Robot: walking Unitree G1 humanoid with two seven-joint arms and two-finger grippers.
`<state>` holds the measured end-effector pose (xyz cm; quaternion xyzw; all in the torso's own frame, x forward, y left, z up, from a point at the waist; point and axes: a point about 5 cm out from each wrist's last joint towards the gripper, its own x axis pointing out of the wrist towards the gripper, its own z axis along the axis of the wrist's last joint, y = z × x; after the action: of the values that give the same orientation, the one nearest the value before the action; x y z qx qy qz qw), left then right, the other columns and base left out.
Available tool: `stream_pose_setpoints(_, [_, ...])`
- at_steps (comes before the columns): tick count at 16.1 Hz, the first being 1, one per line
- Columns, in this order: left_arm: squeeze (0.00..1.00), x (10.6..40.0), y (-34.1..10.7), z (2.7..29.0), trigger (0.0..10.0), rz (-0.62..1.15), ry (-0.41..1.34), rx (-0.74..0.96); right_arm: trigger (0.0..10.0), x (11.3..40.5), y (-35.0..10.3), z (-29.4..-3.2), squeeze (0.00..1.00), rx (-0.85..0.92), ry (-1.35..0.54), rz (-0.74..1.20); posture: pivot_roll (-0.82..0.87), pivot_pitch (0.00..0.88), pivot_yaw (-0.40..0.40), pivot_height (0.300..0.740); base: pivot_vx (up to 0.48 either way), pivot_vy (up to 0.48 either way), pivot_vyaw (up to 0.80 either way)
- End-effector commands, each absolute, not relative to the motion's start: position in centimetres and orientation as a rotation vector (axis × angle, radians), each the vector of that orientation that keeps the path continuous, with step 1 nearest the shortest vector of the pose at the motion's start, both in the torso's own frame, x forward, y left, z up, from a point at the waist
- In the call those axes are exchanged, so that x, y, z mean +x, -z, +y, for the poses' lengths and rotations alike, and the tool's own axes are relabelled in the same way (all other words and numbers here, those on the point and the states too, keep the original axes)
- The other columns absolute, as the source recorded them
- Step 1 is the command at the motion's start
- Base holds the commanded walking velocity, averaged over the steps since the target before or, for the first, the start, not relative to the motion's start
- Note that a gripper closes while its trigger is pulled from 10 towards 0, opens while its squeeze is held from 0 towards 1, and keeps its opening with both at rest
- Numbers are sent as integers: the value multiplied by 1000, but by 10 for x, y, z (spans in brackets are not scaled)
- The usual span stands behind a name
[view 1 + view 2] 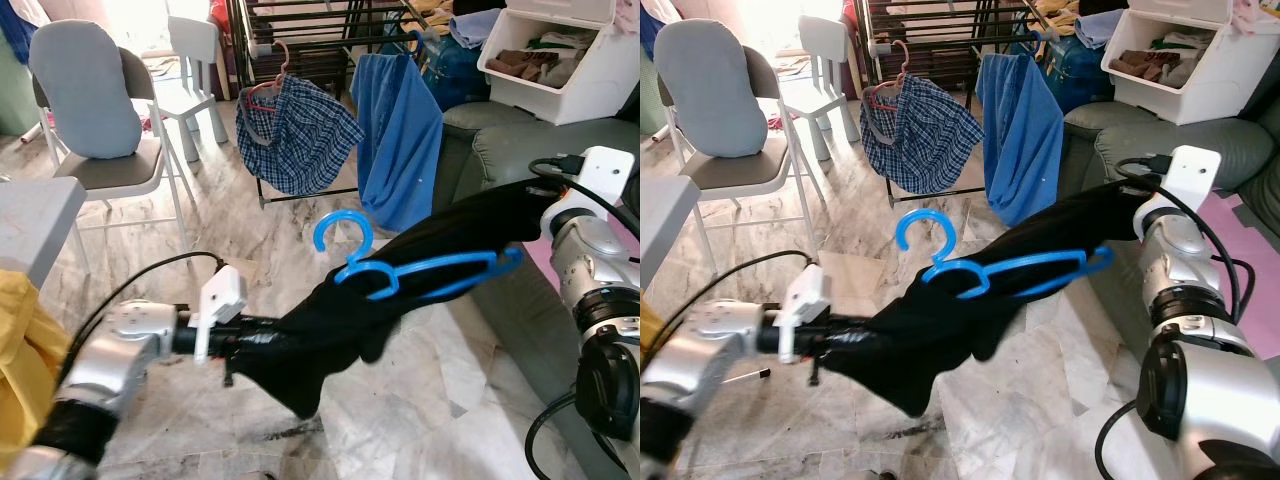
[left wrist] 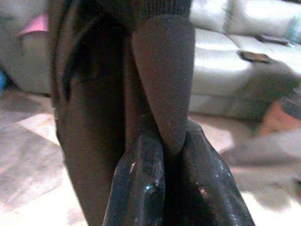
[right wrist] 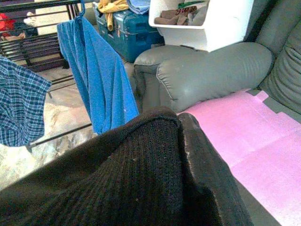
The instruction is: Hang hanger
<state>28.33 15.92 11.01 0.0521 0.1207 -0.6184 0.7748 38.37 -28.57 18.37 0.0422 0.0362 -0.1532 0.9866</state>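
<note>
The left tool [image 2: 164, 188] is clamped on the black garment [image 1: 330, 330], which carries the blue hanger [image 1: 420, 270]. The right tool is clamped on the cloth too. The drying rack [image 1: 300, 20] stands far ahead, so hanging remains undone.

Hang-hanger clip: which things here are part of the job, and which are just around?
Job: blue hanger; black garment on it; both grippers; drying rack.

Around: checked shorts; blue shirt; chair; white bin; sofa.
</note>
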Motion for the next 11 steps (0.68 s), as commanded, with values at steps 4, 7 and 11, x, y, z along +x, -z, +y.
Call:
stream_pose_setpoints(4, [0, 310, -103, 175, 0, 187, 1044, 151, 0, 384, -190, -288, 0, 82, 305, 45, -86, 0, -11, 740, 0, 0, 0])
stream_pose_setpoints(7, [0, 315, -105, 184, 0, 142, 960, 26, 0, 382, -185, -289, 0, 79, 303, 56, -88, 0, -9, 740, 0, 0, 0])
stream_pose_setpoints(11, [0, 313, -92, 191, 0, 187, 945, 85, 0, 383, -182, -284, 0, 82, 293, 62, -81, 0, -11, 740, 0, 0, 0])
